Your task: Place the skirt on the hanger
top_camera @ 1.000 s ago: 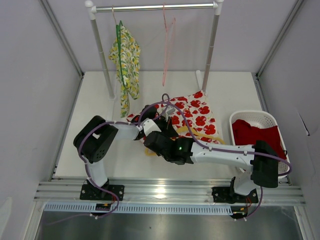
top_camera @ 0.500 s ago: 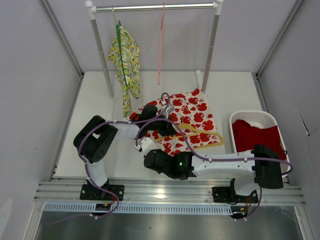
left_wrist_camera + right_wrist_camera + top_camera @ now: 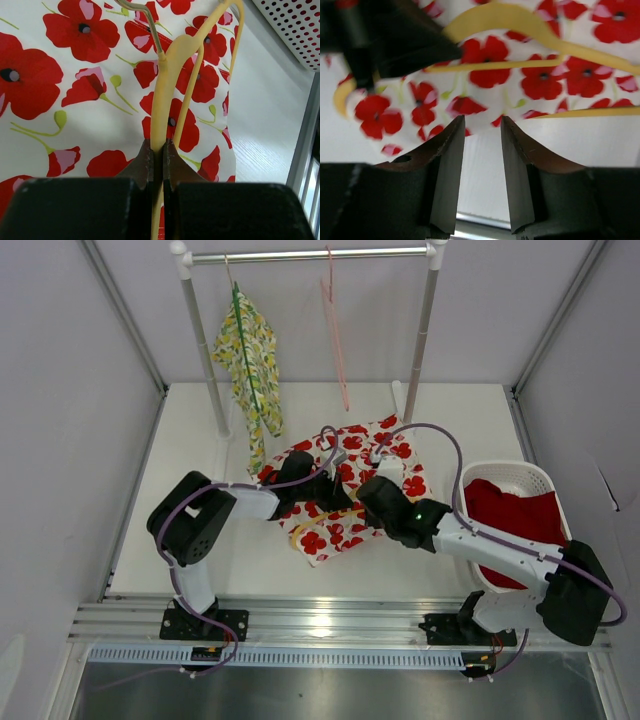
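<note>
- The two arms are bolted to a metal rail [image 3: 330, 620] at the near edge of the white table [image 3: 200, 440]; both reach in over the middle of it.
- The left gripper [image 3: 156, 150] is pressed together, pinching the yellow hanger [image 3: 172, 65] on one of its arms; the hanger runs away from the fingers, with its metal hook [image 3: 156, 37] at the far end.
- The right gripper [image 3: 482, 132] is spread, with a clear gap between its fingers and nothing in it; it hangs over the near edge of the skirt, bare table showing beneath.
- The skirt [image 3: 385, 462], white with red poppies, lies spread on the table between the arms and the rack, one corner reaching towards the near side; the hanger lies against its upper surface; whether any cloth passes through the hanger I cannot tell.
- To the right of the skirt, just beside it, stands a white basket [image 3: 505, 468] holding a red cloth [image 3: 515, 515].
- At the far side stands a clothes rack with a metal bar [image 3: 310, 255]; a yellow flowered garment [image 3: 252, 365] hangs from it on a green hanger [image 3: 243, 340] on the left; a bare pink hanger [image 3: 337, 340] hangs near the middle.
</note>
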